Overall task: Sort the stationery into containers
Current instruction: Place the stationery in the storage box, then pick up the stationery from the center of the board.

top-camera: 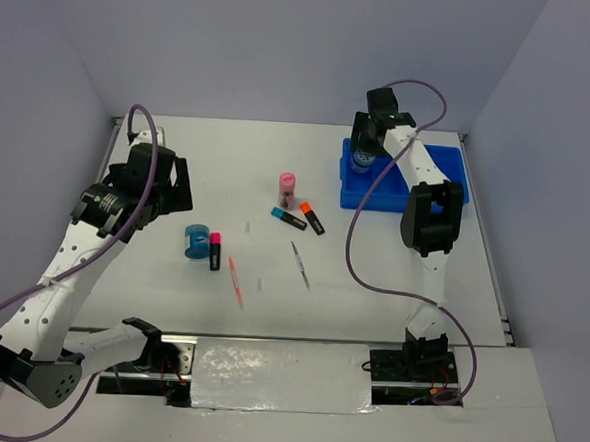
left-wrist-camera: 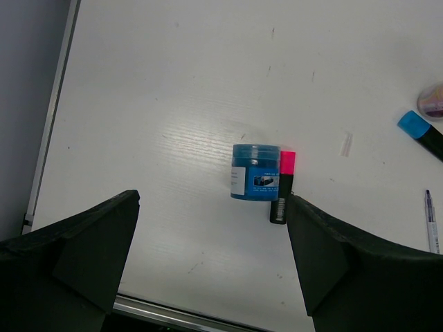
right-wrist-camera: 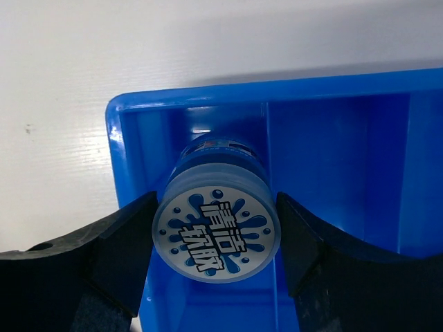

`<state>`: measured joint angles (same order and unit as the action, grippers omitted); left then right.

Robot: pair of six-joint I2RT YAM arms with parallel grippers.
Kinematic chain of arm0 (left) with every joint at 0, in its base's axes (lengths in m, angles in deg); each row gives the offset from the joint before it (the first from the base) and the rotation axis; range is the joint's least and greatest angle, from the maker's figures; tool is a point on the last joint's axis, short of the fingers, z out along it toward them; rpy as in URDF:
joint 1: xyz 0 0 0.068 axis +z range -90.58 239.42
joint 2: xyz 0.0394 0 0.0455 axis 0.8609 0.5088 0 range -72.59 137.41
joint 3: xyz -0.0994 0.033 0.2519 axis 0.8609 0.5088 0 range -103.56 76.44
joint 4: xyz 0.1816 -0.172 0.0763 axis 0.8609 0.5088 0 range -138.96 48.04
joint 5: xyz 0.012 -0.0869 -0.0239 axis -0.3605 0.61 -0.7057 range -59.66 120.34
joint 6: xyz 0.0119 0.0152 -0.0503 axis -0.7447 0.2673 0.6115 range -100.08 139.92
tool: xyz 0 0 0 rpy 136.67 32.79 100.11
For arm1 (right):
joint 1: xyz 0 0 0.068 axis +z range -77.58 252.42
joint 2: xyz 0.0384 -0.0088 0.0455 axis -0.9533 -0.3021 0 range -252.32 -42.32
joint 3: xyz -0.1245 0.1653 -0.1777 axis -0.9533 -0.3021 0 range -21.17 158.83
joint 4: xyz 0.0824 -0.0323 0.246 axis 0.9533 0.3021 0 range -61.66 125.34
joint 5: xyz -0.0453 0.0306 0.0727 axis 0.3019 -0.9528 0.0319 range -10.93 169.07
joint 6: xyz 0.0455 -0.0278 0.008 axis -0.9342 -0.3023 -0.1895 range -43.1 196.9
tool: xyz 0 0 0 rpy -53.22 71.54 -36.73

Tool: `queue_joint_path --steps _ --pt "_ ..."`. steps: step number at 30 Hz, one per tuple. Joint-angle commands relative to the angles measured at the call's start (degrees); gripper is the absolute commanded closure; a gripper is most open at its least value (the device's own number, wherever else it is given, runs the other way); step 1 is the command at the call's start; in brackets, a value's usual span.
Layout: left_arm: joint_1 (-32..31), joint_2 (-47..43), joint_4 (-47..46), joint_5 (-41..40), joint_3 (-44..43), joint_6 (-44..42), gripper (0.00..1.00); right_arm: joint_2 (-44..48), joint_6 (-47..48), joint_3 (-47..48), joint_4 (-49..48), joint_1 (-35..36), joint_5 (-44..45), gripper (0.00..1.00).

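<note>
My right gripper (right-wrist-camera: 216, 243) is opening around a round blue tub with a blue-white splash lid (right-wrist-camera: 217, 237), inside the left compartment of the bright-blue tray (right-wrist-camera: 332, 88); the top view shows it at the tray's left end (top-camera: 362, 157). My left gripper (left-wrist-camera: 211, 207) is open and empty above the table, short of a second blue tub (left-wrist-camera: 253, 172) lying on its side. A pink-capped highlighter (left-wrist-camera: 284, 185) touches that tub's right side. The pink cylinder (top-camera: 287, 188), blue-capped highlighter (top-camera: 288, 217) and orange-capped highlighter (top-camera: 312, 219) lie mid-table.
A thin orange pen (top-camera: 235, 281) and a grey pen (top-camera: 300, 264) lie nearer the front. The blue tray (top-camera: 447, 166) sits at the back right, close to the table's edge. The left table edge rail (left-wrist-camera: 48, 131) runs beside my left gripper.
</note>
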<state>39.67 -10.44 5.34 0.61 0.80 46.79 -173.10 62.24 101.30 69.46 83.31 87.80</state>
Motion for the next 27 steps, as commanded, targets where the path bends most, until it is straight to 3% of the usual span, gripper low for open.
queue_joint_path --steps 1,3,4,9,13,20,27 --pt "0.0 0.3 -1.3 -0.2 -1.9 -1.1 0.01 0.4 0.2 3.5 -2.6 -0.4 -0.6 0.35" --pt "-0.1 0.3 -1.4 -0.1 -1.4 -0.8 0.01 1.1 -0.1 3.7 -2.7 -0.4 -1.3 0.06" --pt "0.0 0.2 -1.7 0.5 -0.8 -0.3 0.01 1.5 -0.1 3.6 -3.0 -0.4 -1.4 0.0" --pt "-0.1 0.2 -2.0 2.4 1.8 1.7 0.01 3.5 0.0 8.2 -1.0 -0.3 -2.0 0.0" --pt "0.0 2.5 -2.1 5.4 4.6 4.8 0.01 10.6 -3.6 7.8 3.4 -0.3 -2.7 0.0" --pt "-0.1 14.1 -6.9 12.8 11.7 8.1 0.01 32.6 -3.5 -18.5 -1.2 4.7 -8.2 0.0" --pt "0.1 22.1 -12.0 12.3 12.4 8.6 0.01 42.0 -0.6 -26.3 2.4 8.6 -10.5 0.0"
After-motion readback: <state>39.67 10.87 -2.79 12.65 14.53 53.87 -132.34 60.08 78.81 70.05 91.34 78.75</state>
